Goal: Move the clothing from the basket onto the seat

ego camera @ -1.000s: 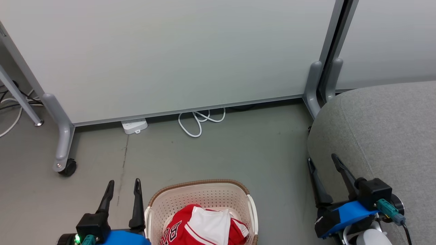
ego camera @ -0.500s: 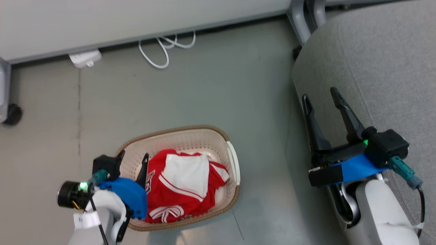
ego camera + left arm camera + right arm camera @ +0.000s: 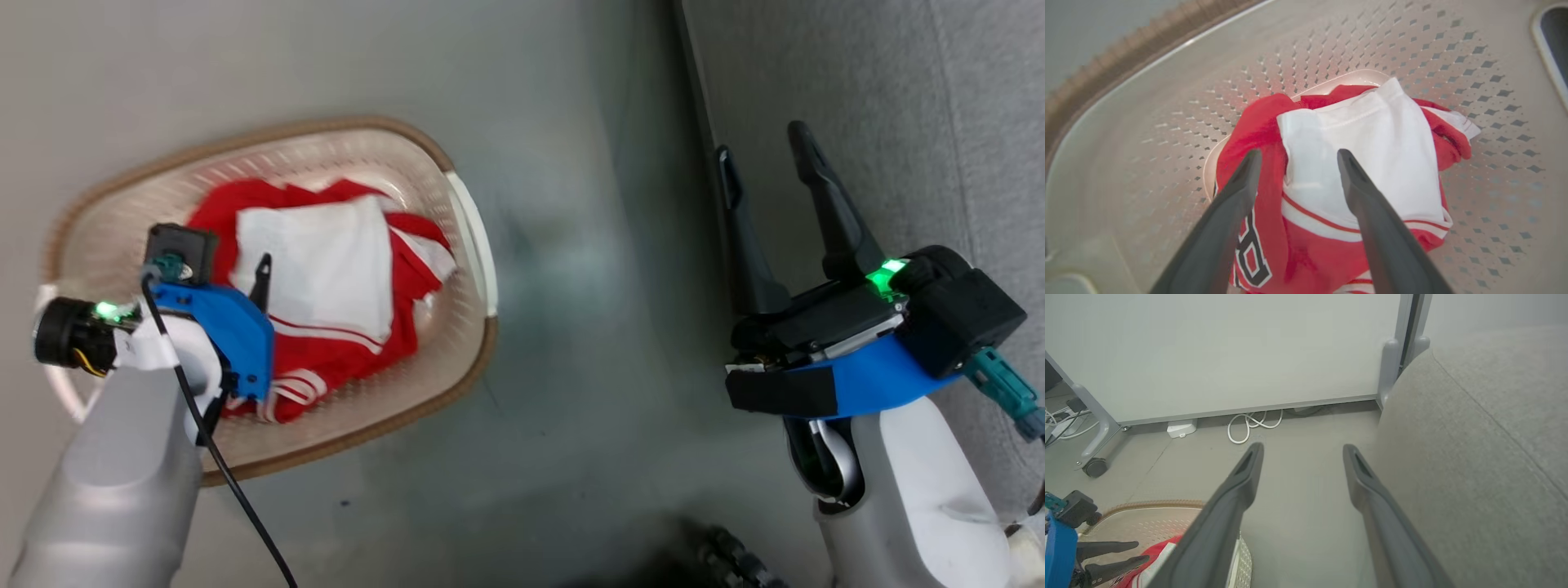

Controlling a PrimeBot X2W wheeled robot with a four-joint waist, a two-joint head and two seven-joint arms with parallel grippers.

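The cream basket point(image 3: 469, 359) with a brown rim stands on the floor at the left, and its perforated wall point(image 3: 1167, 102) surrounds the left wrist view. Inside lies the clothing point(image 3: 326, 261), crumpled red fabric with a white panel point(image 3: 1372, 155) and dark lettering low down. My left gripper point(image 3: 1299, 155) points down into the basket, open, its fingers just above the clothing and straddling the seam between red and white. My right gripper point(image 3: 759, 140) hangs open and empty beside the front edge of the grey seat point(image 3: 898, 122), which rises at the right point(image 3: 1474, 457).
Grey floor point(image 3: 571, 286) separates the basket from the seat. In the right wrist view a pale partition panel point(image 3: 1229, 355) stands behind, with a white power strip point(image 3: 1182, 428), a looped white cable point(image 3: 1249, 426) and a castor foot point(image 3: 1095, 467) at its base.
The head camera has tilted down, so the whole picture has shifted. My left gripper has gone from beside the basket to over the clothing inside it. The right gripper stays by the seat.
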